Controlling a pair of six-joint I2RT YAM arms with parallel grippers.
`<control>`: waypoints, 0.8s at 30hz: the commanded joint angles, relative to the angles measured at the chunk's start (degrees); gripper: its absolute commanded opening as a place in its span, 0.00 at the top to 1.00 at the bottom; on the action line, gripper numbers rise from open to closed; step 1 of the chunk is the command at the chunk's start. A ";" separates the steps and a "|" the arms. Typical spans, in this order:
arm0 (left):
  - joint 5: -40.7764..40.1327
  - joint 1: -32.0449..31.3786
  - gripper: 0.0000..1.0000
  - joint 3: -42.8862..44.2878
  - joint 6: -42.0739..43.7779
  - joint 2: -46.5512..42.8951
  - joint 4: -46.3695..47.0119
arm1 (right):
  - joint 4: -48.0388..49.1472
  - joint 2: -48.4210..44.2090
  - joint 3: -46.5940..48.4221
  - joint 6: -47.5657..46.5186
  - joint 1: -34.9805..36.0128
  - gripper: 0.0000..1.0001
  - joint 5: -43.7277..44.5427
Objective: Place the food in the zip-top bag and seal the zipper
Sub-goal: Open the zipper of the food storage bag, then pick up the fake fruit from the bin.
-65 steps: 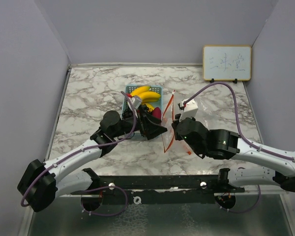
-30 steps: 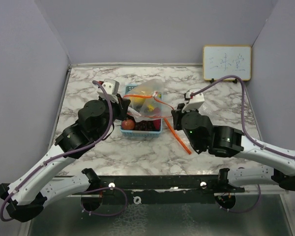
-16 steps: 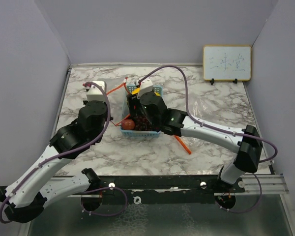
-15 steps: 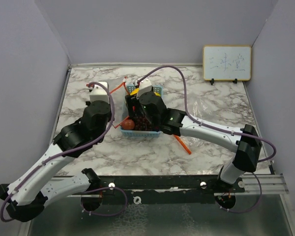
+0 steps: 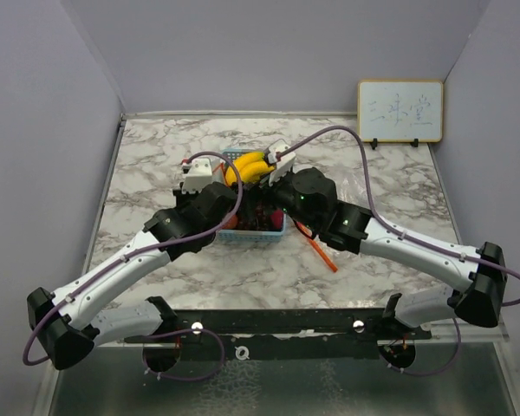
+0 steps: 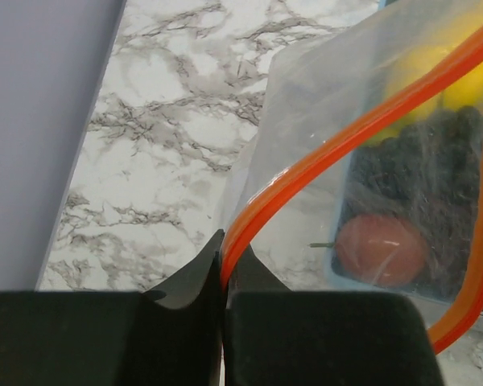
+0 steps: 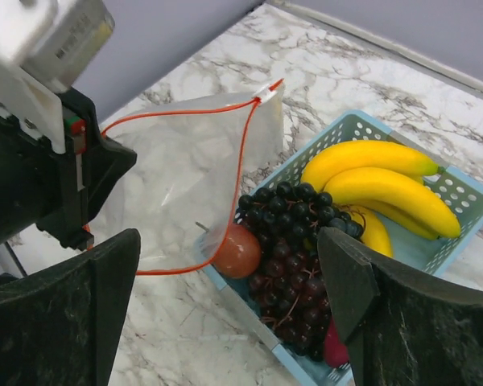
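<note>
Right claw [image 7: 228, 241] (agape) over basket [image 7: 362, 120].

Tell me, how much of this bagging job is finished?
Nothing is bagged yet. The left tool pinches the zip-top bag by its orange zipper edge; the right tool hangs open over the basket. To do: moving bananas, grapes, red fruit and magenta vegetable into the bag, then sealing it.

Zip-top bag [image 7: 177, 185]: thin clear plastic film, faintly glossy. Basket [image 7: 455, 186]: blue perforated plastic. Tabletop [image 7: 362, 72]: smooth marble-pattern surface. Bananas [image 7: 370, 157]: smooth, satin.
</note>
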 commanded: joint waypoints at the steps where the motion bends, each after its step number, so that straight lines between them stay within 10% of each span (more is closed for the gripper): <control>1: -4.22 0.37 1.00 -1.72 -2.33 -2.60 -2.06 | 0.97 -3.34 -2.01 2.59 -1.75 0.10 3.18; 24: -10.82 0.72 1.00 -3.91 -10.30 -11.25 -11.65 | -4.14 18.29 4.31 5.58 -12.24 0.14 -8.03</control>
